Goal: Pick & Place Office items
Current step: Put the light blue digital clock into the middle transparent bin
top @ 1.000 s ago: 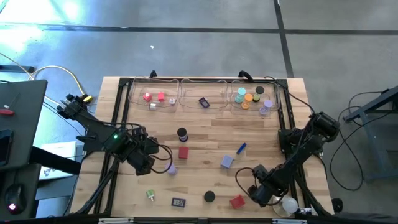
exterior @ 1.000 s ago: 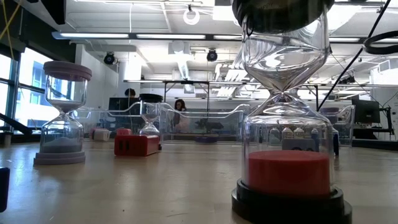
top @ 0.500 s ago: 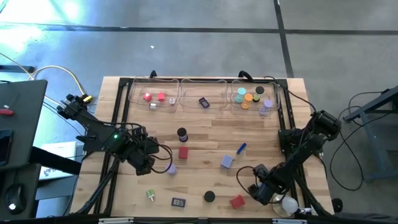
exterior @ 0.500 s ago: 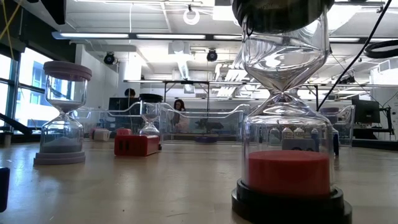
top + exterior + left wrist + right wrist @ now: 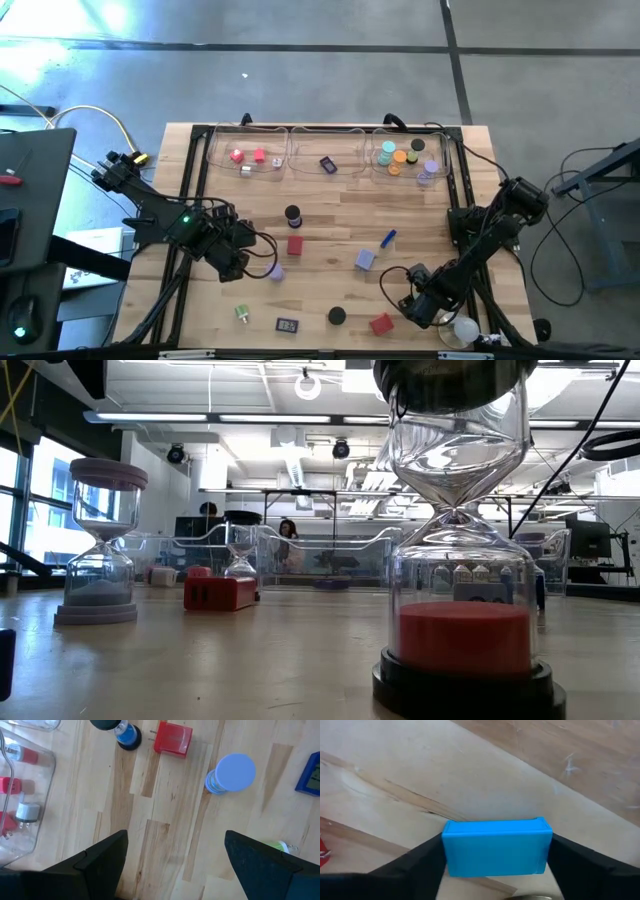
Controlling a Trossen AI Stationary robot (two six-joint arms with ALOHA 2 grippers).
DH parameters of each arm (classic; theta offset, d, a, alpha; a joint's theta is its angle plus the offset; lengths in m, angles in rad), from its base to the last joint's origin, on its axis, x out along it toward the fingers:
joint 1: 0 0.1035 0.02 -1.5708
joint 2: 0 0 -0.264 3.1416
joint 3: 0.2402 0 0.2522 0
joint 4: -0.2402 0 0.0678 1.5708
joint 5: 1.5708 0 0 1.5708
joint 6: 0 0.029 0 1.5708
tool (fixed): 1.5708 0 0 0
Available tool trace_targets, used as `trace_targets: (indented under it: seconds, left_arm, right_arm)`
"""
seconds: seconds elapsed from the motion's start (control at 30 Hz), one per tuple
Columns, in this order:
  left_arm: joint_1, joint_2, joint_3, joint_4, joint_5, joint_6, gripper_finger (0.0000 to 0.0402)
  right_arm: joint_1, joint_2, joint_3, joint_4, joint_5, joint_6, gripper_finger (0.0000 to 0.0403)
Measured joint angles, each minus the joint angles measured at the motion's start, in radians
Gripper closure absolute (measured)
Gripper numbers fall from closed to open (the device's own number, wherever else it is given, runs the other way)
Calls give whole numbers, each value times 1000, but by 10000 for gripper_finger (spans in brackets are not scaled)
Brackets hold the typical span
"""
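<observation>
My right gripper point(image 5: 420, 306) stands low over the table's near right part, pointing down, shut on a blue block point(image 5: 496, 848); from above the gripper hides the block. My left gripper point(image 5: 236, 262) hangs open above the table's left side, nothing between its fingers point(image 5: 175, 862), close to a lavender-capped hourglass point(image 5: 231, 772). A red block point(image 5: 294, 245), a black-capped hourglass point(image 5: 292, 214), a blue stick point(image 5: 388, 238), a lavender block point(image 5: 365, 260), another red block point(image 5: 381, 323) and another black-capped hourglass point(image 5: 337, 316) lie loose on the wood. My right gripper has the blue block between its two fingers, one finger against each short end point(image 5: 446, 851). The fingers come from above, pointing down. The block lies level, and as far as the wrist view shows it rests on the table.
Clear trays point(image 5: 330, 168) along the far edge hold red, pink, orange, teal and lilac pieces. A white bulb point(image 5: 465, 328) sits at the near right corner beside my right gripper. A dark blue timer and a small green piece point(image 5: 242, 313) lie near the front edge.
</observation>
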Motion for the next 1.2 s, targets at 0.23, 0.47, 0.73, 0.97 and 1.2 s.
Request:
trace_targets:
  seconds: [0.23,0.47,0.73,0.97,1.2]
  left_arm:
    - [0,0,0,31,-17,0,77]
    - [16,0,0,71,-45,-6,77]
    - [47,0,0,74,-44,-38,77]
    - [47,0,0,79,-43,-53,77]
    - [67,0,0,97,-47,-89,77]
  right_arm:
    - [-42,-10,-1,17,-71,-32,126]
    - [-96,-75,26,-1,-80,-118,126]
    - [-196,-160,140,-187,-21,-303,126]
    - [-344,-199,310,-324,106,-583,126]
    - [-524,-199,501,-371,206,-969,126]
